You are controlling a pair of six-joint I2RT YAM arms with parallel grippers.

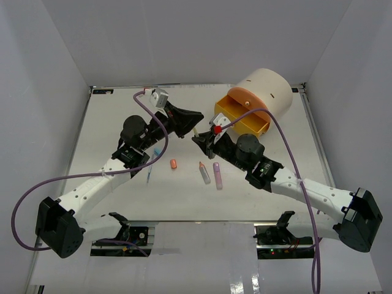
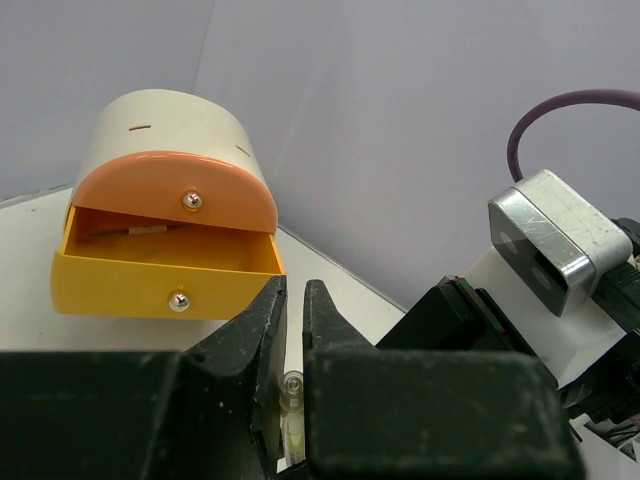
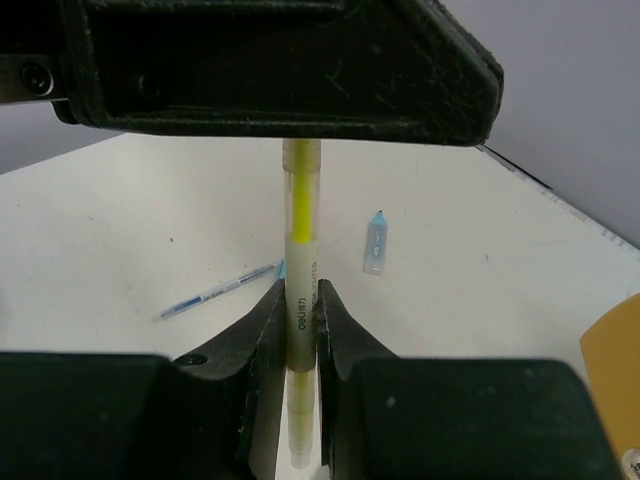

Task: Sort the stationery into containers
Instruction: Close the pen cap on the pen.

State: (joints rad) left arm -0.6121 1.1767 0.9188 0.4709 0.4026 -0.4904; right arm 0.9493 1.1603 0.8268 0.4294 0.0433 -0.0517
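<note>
A yellow highlighter (image 1: 195, 131) is held in the air between both grippers, left of the containers. My right gripper (image 1: 200, 140) is shut on its cream barrel (image 3: 301, 262) in the right wrist view (image 3: 300, 295). My left gripper (image 1: 193, 122) is shut on its clear far end (image 2: 291, 398) in the left wrist view (image 2: 295, 292). The cream cylinder (image 1: 267, 87) lies at the back right. Its orange drawer (image 2: 170, 188) is nearly closed, and the yellow drawer (image 2: 150, 286) below it is pulled open.
On the table near the arms lie a blue pen (image 1: 150, 174), a blue cap (image 3: 375, 245), an orange cap (image 1: 174, 164), an orange-tipped marker (image 1: 204, 173) and a purple marker (image 1: 217, 175). White walls surround the table.
</note>
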